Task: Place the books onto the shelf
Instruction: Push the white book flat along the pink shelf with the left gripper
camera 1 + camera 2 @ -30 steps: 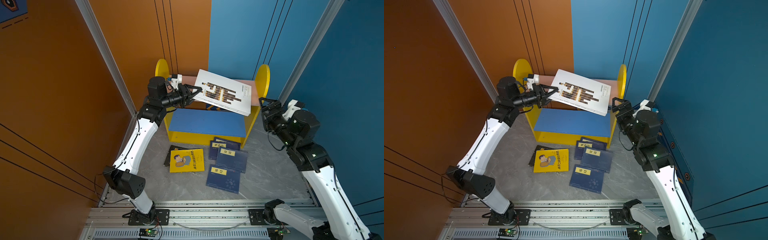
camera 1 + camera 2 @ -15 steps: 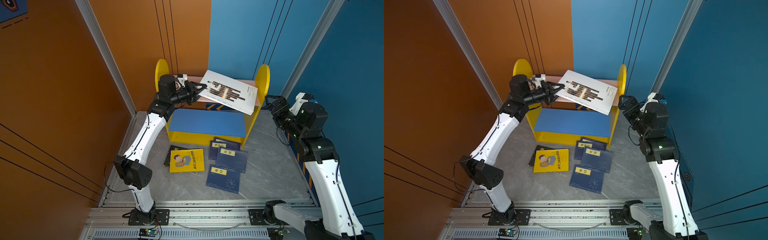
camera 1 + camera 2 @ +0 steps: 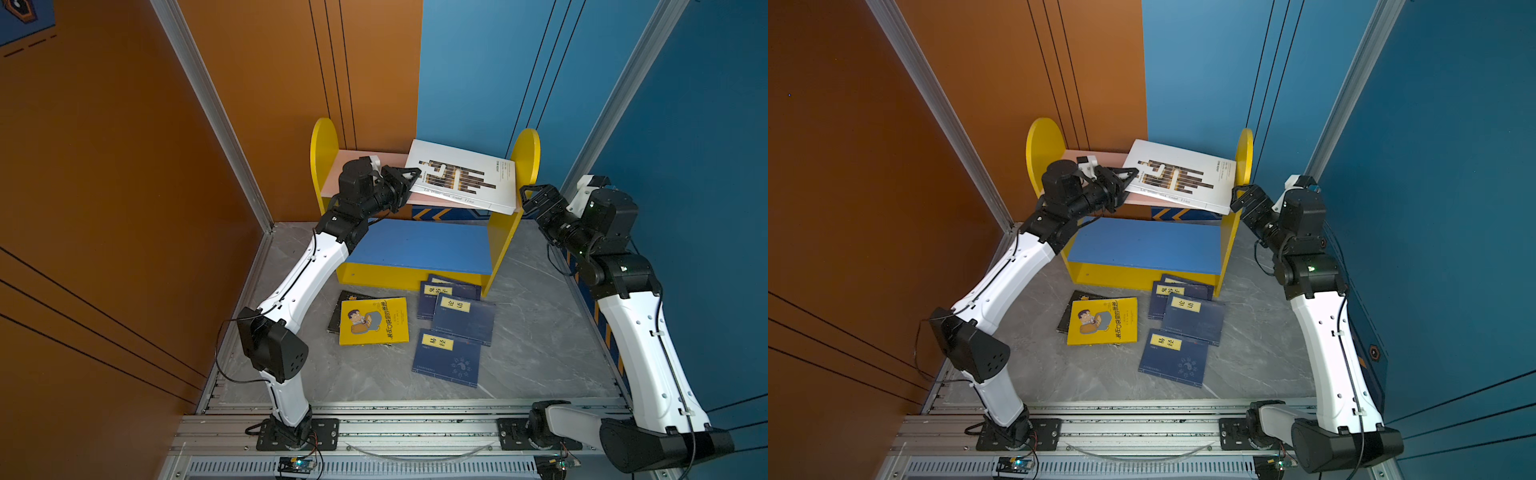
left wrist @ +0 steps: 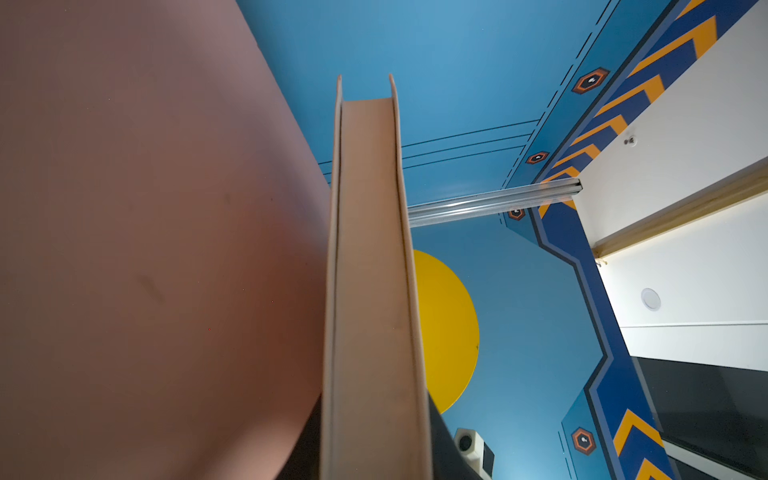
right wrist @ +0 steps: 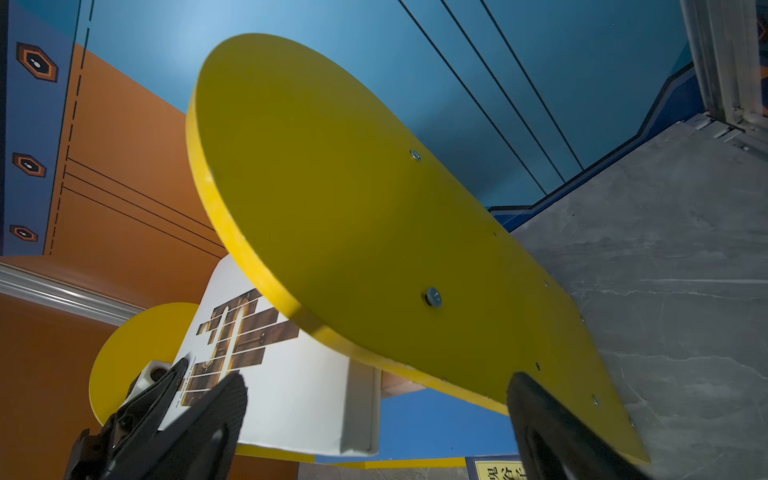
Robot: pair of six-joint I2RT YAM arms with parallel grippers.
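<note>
The shelf (image 3: 415, 245) has yellow sides, a pink and a blue board. The big book (image 3: 463, 178) is white with dark bars

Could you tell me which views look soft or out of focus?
Left wrist view: the pink upper board is a close, featureless blur, and the page edge of the white book softens toward the lens. Right wrist view: the yellow side panel is sharp. Both top views: evenly lit, sharp.

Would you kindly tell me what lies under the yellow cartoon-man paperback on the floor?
A black paperback pokes out from under the yellow cartoon-man paperback along its left and far edges; the rest of it is covered.
</note>
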